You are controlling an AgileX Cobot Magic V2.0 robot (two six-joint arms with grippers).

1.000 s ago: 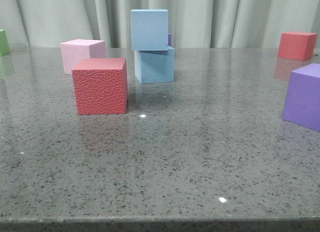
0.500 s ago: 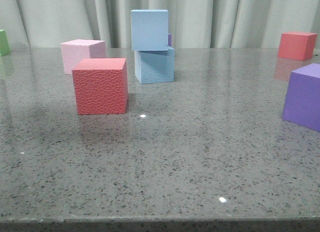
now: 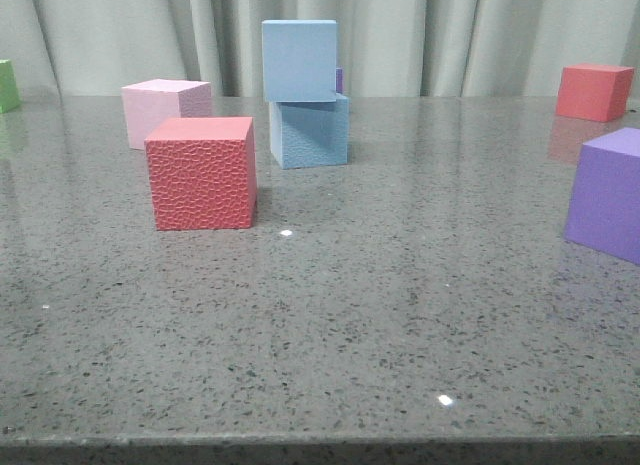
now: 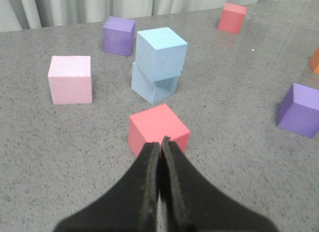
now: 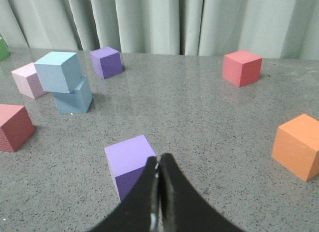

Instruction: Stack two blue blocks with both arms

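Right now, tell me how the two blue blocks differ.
The top blue block rests on the bottom blue block, which sits on the table. The top one is turned and shifted, overhanging the bottom one's edge rather than lining up. In the front view the top block's face looks smooth, the bottom one's pebbled. Both are light blue cubes of similar size.
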